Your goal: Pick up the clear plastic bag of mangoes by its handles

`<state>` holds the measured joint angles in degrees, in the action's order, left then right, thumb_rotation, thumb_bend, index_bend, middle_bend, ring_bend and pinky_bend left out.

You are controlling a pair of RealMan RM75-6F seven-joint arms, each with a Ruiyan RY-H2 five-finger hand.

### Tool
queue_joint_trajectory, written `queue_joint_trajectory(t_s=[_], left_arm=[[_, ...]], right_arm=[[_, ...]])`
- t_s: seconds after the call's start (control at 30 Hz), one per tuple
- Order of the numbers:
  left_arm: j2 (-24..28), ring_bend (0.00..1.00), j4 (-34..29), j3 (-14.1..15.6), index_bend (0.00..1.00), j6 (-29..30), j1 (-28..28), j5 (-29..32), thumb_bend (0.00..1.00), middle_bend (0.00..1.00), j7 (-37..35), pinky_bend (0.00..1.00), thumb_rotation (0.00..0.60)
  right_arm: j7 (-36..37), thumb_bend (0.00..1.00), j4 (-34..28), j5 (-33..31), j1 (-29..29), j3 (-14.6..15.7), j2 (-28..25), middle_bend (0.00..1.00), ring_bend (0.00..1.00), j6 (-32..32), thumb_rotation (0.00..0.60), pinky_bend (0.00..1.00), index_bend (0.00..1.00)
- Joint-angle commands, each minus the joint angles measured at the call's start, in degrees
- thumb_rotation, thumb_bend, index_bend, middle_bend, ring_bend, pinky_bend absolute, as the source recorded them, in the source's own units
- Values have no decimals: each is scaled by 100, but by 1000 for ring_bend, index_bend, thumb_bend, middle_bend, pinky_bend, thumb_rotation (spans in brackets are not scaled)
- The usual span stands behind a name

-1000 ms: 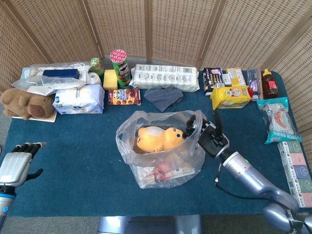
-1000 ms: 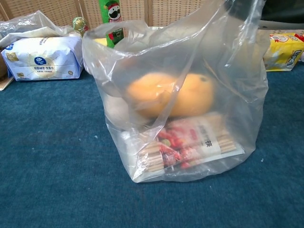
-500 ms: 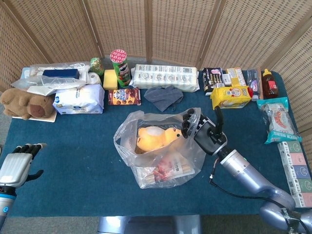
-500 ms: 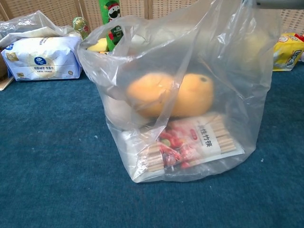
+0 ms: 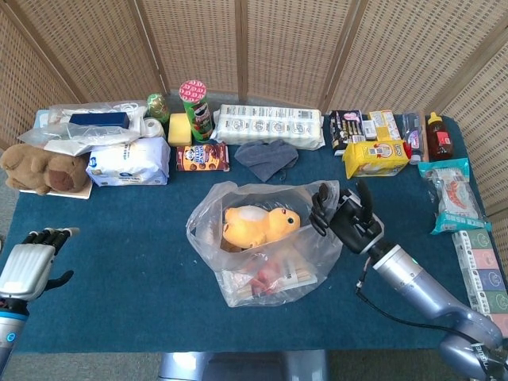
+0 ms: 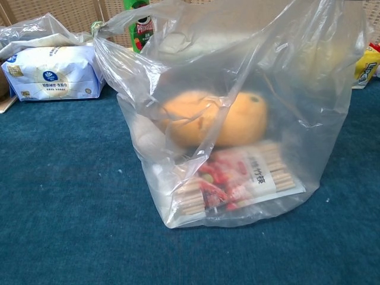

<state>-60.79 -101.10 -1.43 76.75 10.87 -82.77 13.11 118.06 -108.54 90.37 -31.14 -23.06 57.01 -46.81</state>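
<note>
The clear plastic bag (image 5: pixel 266 246), holding a yellow plush toy, is sitting beside the right hand (image 5: pixel 343 218), whose fingers (image 5: pixel 319 208) are gripping its rim.

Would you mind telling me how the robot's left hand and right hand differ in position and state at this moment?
The left robot hand hangs at the table's near left edge, away from everything, holding nothing; the right robot hand is against the clear plastic bag's right rim.
The left one's shell looks pale and silvery; the right one looks mostly black.
Whether the right one actually grips the plastic is unclear.
</note>
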Motion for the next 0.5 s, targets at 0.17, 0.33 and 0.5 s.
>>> queue_joint_trajectory(t_s=[0.17,0.33,0.5], left_arm=[[-129,254,153,-215,227,115,230,-325,190,316,-88,267,585],[-200,254,255,-305,226,-46,492,-534,190,316,-230,267,588],[-171,254,211,-456,227,-316,846,-662,191,316,-338,267,593]], right_arm=[[-522,198,-46,103,-5,382,-133,629,673,-385,241,627,565],[-636,198,-34,187,-87,609,-123,602,613,-502,239,573,559],[-940,198,44,319,-208,800,-74,553,564,-607,242,509,529]])
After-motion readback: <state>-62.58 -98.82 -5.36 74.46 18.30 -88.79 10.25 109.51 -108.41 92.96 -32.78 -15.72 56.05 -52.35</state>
